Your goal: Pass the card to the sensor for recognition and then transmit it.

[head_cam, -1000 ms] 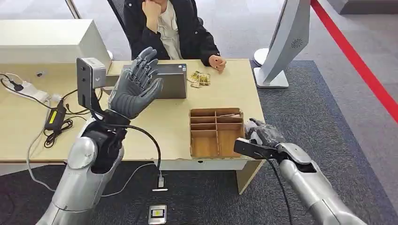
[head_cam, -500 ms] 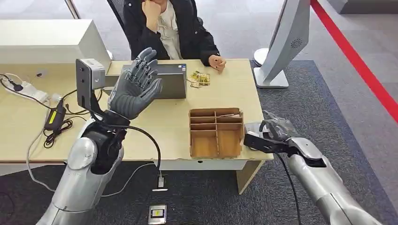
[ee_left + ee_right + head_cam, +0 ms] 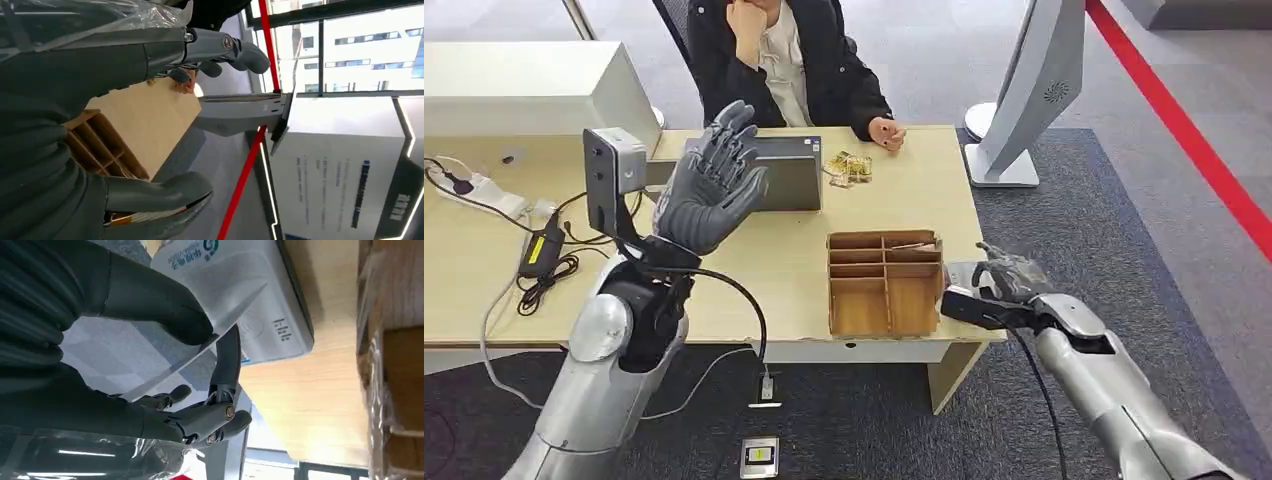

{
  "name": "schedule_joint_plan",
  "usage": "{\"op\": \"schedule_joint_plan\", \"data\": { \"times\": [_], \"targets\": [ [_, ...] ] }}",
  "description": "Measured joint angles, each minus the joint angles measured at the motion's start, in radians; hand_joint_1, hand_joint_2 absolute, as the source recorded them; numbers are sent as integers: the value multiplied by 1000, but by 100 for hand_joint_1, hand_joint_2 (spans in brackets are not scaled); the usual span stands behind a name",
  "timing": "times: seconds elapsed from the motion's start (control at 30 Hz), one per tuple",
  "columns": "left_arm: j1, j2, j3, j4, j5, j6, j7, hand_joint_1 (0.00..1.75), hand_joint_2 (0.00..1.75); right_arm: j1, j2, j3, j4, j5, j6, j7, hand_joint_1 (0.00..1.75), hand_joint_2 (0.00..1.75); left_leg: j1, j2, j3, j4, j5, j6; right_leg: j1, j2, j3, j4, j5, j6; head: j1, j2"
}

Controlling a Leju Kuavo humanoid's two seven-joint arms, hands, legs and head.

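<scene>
My right hand (image 3: 1009, 276) hovers at the table's right front corner, just right of the cardboard organiser. In the right wrist view it pinches a thin glossy card (image 3: 150, 360) between thumb and a finger. The card's edge hangs over the white sensor box (image 3: 240, 295), which lies flat on the wooden table (image 3: 320, 390); whether card and box touch I cannot tell. In the head view the sensor (image 3: 960, 272) shows as a pale patch beside the hand. My left hand (image 3: 712, 182) is raised above the table's left half, palm facing me, fingers spread, holding nothing.
A cardboard organiser (image 3: 886, 283) with several compartments stands at the front edge. A person (image 3: 784, 60) sits across the table, one hand near small gold items (image 3: 848, 166). A grey device (image 3: 779, 172) lies mid-table, cables and an adapter (image 3: 539, 250) at left, a white stand (image 3: 1024, 100) at right.
My right hand has shifted to the right, away from the organiser, with the card. The left arm has stayed raised and nearly still.
</scene>
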Motion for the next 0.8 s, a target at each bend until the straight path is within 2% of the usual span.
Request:
{"op": "schedule_joint_plan", "data": {
  "times": [0.8],
  "targets": [
    [4, 0, -2, 0, 3, 6, 2, 0, 175, 6, 60, 25, 14, 34, 31, -9, 175, 175, 0, 0, 1, 0, 0, 0, 0, 0, 1, 0, 0, 0, 0, 0]
  ]
}}
